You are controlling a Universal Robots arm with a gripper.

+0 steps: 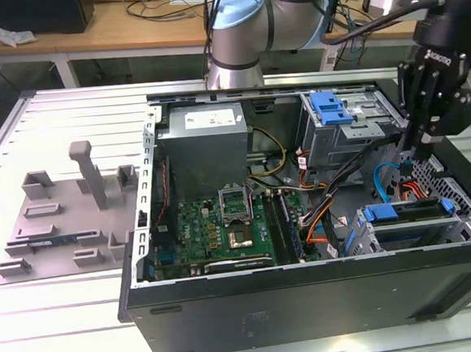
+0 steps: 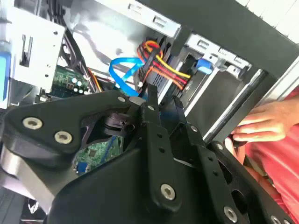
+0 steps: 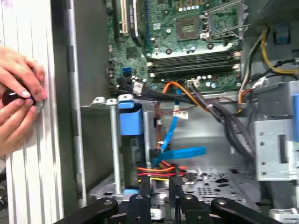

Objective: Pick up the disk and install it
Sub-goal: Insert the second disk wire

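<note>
Table [image 1: 35, 322] first: it is grey, with long metal slats, and on it sits the big black computer case [image 1: 311, 300] with its side off. The robot arm [image 1: 241, 37] reaches in over the case from behind. The black claw [image 1: 413, 152] hangs at the exterior view's right, above the wires. It is part open, but I cannot tell if it has hold of anything. The disk [image 1: 406, 215], silver with a blue frame, seems to lie in its metal cage at the near corner of the case, just below and in front of the claw. Red and yellow wires [image 3: 156, 170] and a flat blue cable [image 3: 180, 153] sit very close to the claw tips in the first wrist view. So I think the claw should move slowly and not catch them. The disk should stay flat and straight with the cage rails so it does not jam. A person's hands hold a small dark object out beyond the case wall, so the arm should keep away from that side.
</note>
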